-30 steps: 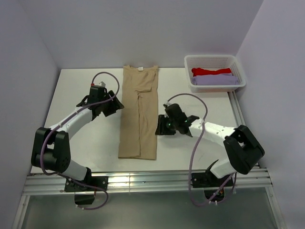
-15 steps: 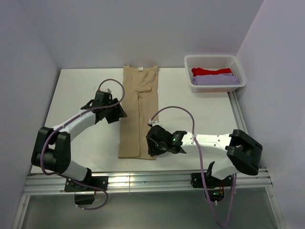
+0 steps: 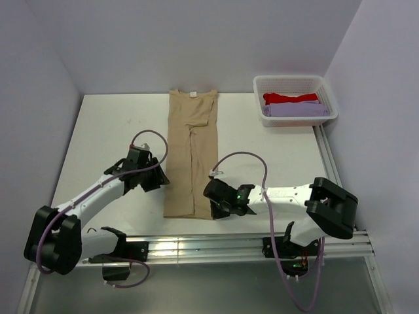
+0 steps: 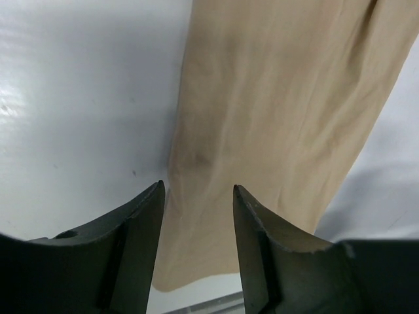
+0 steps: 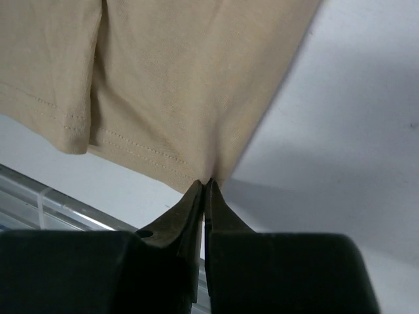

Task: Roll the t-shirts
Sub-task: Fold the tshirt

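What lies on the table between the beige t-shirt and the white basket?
Nothing: the table is bare between the beige t-shirt and the basket, as the top view shows.

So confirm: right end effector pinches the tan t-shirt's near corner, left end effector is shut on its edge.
Wrong on the left end effector: it is open at the tan t-shirt's edge, per the left wrist view. The right end effector does pinch the corner.
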Available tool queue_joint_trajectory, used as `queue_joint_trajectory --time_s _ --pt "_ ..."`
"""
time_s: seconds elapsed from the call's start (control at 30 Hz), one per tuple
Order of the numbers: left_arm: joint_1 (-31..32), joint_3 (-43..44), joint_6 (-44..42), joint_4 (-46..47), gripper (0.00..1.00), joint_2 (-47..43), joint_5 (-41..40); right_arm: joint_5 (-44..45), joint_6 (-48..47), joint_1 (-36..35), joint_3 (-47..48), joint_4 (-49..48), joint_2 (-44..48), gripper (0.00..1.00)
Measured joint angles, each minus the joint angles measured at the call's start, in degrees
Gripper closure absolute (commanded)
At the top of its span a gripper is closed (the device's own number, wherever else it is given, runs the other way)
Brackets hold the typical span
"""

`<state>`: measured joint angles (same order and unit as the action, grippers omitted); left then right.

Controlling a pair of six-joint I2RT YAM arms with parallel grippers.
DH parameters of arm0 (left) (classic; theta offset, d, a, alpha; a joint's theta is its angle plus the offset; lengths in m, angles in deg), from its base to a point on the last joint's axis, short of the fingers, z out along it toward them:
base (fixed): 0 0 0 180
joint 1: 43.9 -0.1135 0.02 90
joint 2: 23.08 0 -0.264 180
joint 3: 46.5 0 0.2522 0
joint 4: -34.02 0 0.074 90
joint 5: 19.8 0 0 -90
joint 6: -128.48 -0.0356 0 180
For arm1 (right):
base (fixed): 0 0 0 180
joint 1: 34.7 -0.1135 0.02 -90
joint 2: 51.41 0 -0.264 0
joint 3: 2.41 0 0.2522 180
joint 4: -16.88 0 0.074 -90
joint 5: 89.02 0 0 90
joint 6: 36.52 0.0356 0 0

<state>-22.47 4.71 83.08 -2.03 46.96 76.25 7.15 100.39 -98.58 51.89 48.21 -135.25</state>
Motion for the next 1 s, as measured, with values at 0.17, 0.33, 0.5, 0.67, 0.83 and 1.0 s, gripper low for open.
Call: queue_joint_trajectory --time_s 0.17,0.33,0.5,0.67,0.83,1.0 --pt "3.96 -3.34 2.75 -0.52 0.5 -3.06 -0.04 -0.07 1.75 0.0 -3.96 -1.01 4.72 0.96" --pt "7.21 -6.32 5.31 -1.79 0.5 -6.16 -0.55 -1.11 3.28 0.04 -8.28 -3.5 8.66 0.95" --pt "10.88 -7.87 8.48 -3.04 0.51 -8.68 -1.42 -1.55 3.58 0.39 -8.74 -4.66 8.48 0.96" --pt "14.36 -8.52 11.74 -4.87 0.54 -9.88 -2.54 -2.8 3.61 1.27 -9.09 -6.12 7.96 0.97" --pt "19.21 -8.52 15.15 -8.57 0.58 -10.71 -5.53 -3.76 3.58 2.05 -9.11 -7.3 7.52 0.98" --pt "20.81 -8.55 17.22 -10.01 0.75 -9.11 -7.76 -4.11 3.52 2.34 -9.11 -7.32 7.54 0.99"
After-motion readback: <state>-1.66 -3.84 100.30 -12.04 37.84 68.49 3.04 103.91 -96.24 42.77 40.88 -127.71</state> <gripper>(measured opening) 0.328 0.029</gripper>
